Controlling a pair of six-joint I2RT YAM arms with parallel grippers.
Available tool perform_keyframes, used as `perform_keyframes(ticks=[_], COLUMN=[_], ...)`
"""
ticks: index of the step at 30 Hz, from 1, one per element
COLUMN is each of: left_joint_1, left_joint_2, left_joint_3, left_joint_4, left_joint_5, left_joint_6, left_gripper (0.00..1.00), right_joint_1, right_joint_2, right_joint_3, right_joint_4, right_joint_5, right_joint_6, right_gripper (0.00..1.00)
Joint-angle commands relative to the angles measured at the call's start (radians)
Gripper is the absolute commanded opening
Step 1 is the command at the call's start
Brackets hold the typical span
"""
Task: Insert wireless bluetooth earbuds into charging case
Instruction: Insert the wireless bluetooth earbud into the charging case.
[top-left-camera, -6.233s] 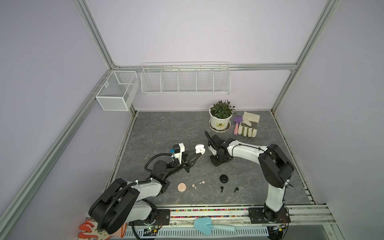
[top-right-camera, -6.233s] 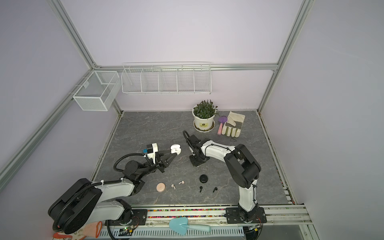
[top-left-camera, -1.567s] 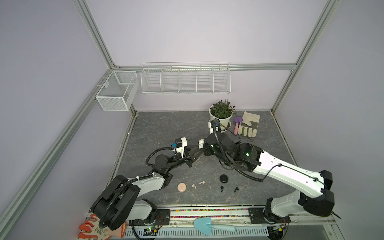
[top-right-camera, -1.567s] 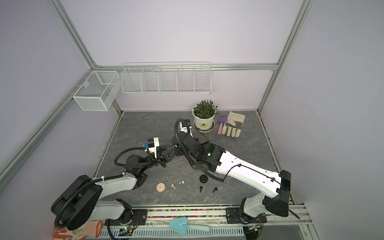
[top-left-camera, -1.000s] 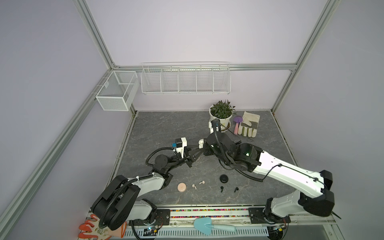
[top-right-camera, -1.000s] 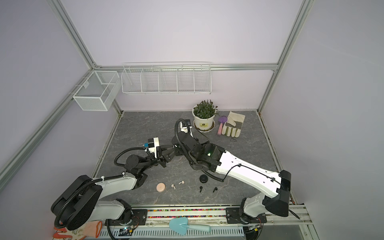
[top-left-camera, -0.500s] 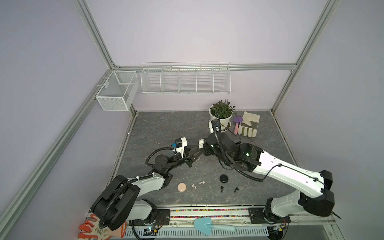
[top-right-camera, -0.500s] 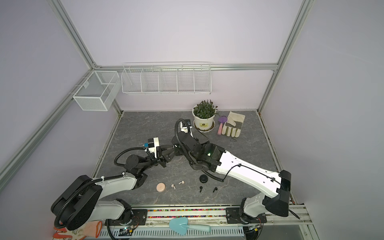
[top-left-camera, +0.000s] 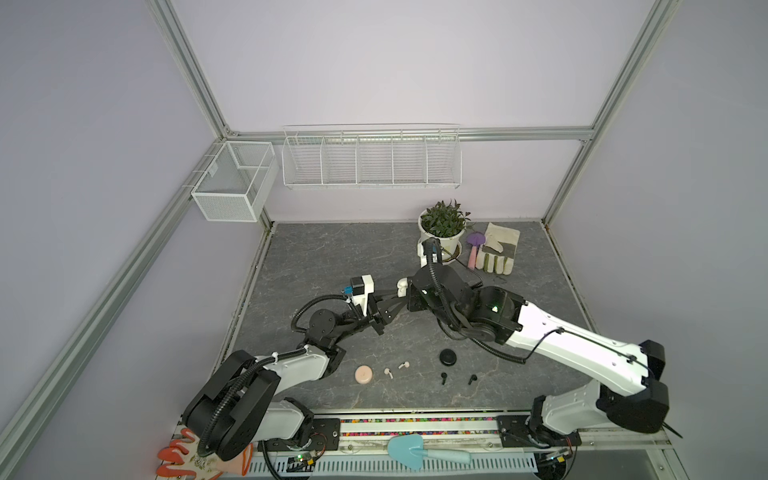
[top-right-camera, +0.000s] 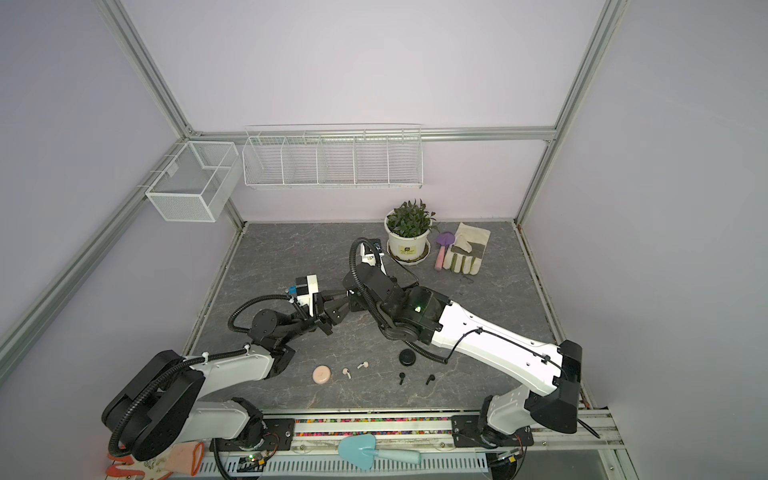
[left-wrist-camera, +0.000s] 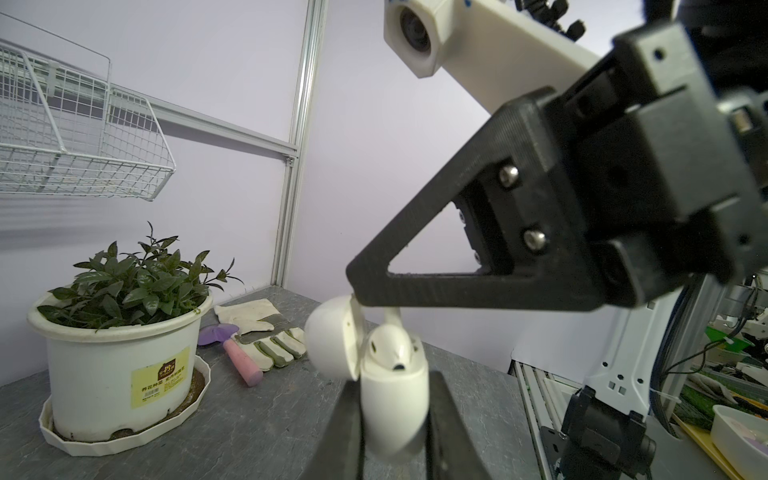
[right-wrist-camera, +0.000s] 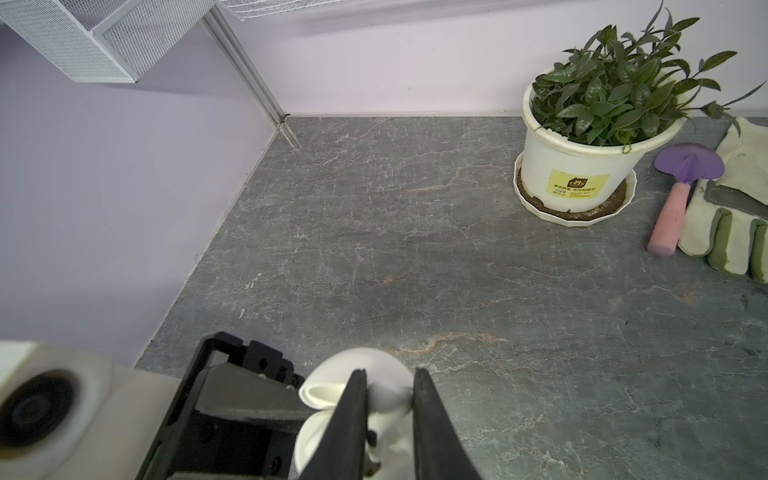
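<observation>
My left gripper (left-wrist-camera: 392, 386) is shut on the body of a white charging case (left-wrist-camera: 395, 411), held above the table with its lid (left-wrist-camera: 332, 343) hinged open. One white earbud (left-wrist-camera: 390, 343) sits in the case mouth. My right gripper (right-wrist-camera: 390, 376) comes down from above, shut on a white earbud (right-wrist-camera: 388, 399) right at the case opening (right-wrist-camera: 316, 436). In a top view the two grippers meet at the case (top-left-camera: 402, 286). Near the front lie a pink round case (top-left-camera: 363, 374), two pale pink earbuds (top-left-camera: 388, 372), a black round case (top-left-camera: 448, 357) and two black earbuds (top-left-camera: 444, 377).
A potted plant (top-left-camera: 442, 232) in a saucer stands at the back, with a purple trowel (top-left-camera: 473, 247) and a work glove (top-left-camera: 498, 249) beside it. Wire baskets (top-left-camera: 370, 160) hang on the back wall. A blue trowel (top-left-camera: 415, 451) lies on the front rail.
Over the last second nothing visibly moves. Some six seconds ago the right arm was folded low beside the case; it now reaches over it from above.
</observation>
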Motion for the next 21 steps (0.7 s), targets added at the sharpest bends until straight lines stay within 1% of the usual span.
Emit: perform_keyframes(ticks=[1, 9, 21], left_joint_1=[-0.003, -0.003, -0.003], left_joint_2=[-0.019, -0.021, -0.024], left_joint_3=[-0.008, -0.009, -0.011], left_joint_4=[0.045, 0.045, 0.045], left_joint_5=[0.014, 0.014, 0.015], left_joint_6=[0.008, 0.008, 0.008], left_gripper=[0.00, 0.00, 0.00], right_joint_1=[0.011, 0.014, 0.020], right_joint_2=[-0.014, -0.028, -0.023], right_joint_3=[0.010, 0.019, 0.031], right_joint_4=[0.017, 0.013, 0.025], right_joint_5=[0.013, 0.052, 0.049], right_joint_6=[-0.007, -0.029, -0.035], right_gripper=[0.21, 0.21, 0.21])
